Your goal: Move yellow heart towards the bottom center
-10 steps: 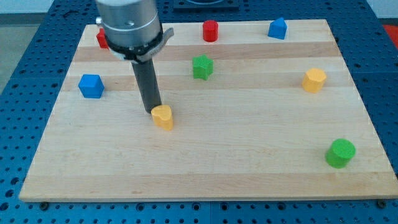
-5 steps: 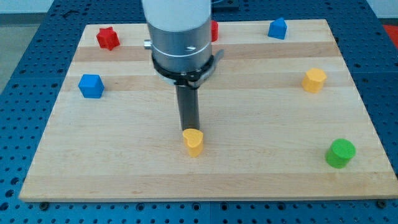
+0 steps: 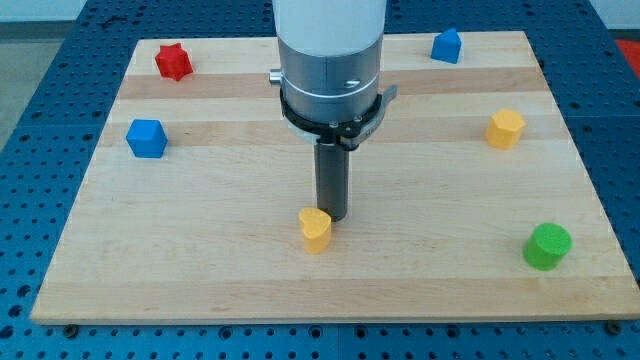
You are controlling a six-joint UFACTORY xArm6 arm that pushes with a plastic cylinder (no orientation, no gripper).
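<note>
The yellow heart [image 3: 315, 229] lies on the wooden board [image 3: 200, 260], near the bottom centre, a little left of the middle. My tip [image 3: 333, 217] is at the heart's upper right, touching or almost touching it. The dark rod rises from there to the grey arm body [image 3: 331, 60], which hides part of the board's top middle.
A red star [image 3: 173, 61] is at the top left, a blue cube [image 3: 146, 137] at the left. A blue house-shaped block [image 3: 446, 45] is at the top right, a yellow hexagon [image 3: 505, 129] at the right, a green cylinder [image 3: 548, 246] at the bottom right.
My tip moved right and down the view, pushing the yellow heart from the left middle to near the bottom centre. The arm now hides the green star and the red cylinder.
</note>
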